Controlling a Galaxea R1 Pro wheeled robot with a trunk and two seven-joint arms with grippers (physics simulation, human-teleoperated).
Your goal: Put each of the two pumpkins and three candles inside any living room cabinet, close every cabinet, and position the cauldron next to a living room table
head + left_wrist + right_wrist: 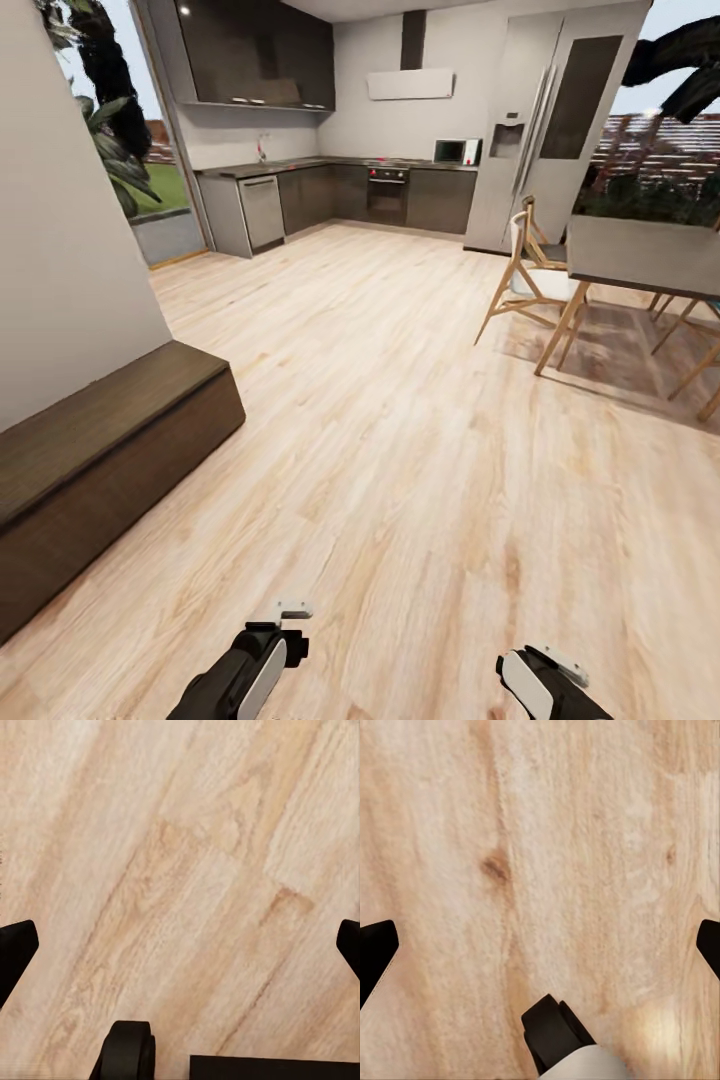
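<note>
The low dark-brown cabinet [120,470] stands against the white wall at the left of the head view, its flat top bare and its front flush. My left arm [262,655] and right arm [545,680] hang low over the wooden floor, well short of the cabinet. In the left wrist view the left gripper [180,952] is open, with only floor planks between its fingertips [15,952]. The right gripper [540,952] is open over bare floor too. The pumpkins, candles, cauldron and table are out of view.
A grey dining table [640,255] with wooden chairs [530,275] stands at the right. Dark grey kitchen units [330,195] and a tall fridge [545,120] line the far wall. A wide stretch of light wood floor [380,420] lies ahead.
</note>
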